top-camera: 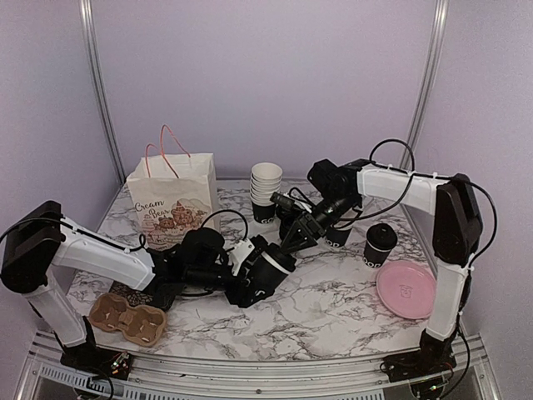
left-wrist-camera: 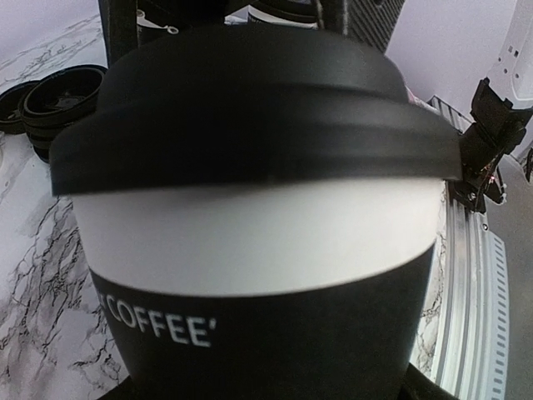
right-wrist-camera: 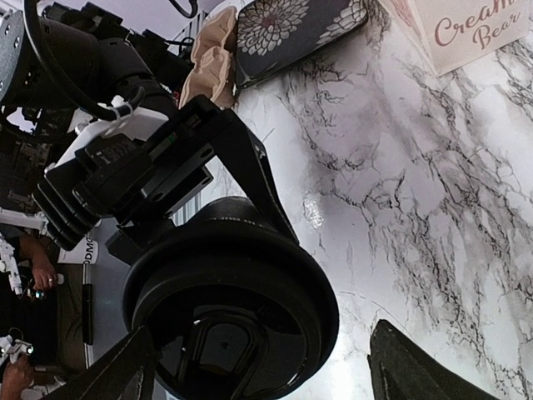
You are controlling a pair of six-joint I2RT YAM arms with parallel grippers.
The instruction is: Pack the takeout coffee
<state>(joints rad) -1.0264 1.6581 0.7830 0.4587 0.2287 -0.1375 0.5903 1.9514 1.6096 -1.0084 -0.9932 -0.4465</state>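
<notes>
paper bag [top-camera: 173, 204], cardboard cup carrier [top-camera: 127, 318], pink plate [top-camera: 406, 291] on marble table [top-camera: 316, 312]

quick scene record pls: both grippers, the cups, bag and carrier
left gripper: shut on held cup
held cup: lidded, tilted, lid toward right gripper
right gripper: open, fingers either side of that lid
second cup: lidded, upright on the table by the right arm
bag: upright, back left
carrier: empty, front left
packed: nothing yet
</notes>
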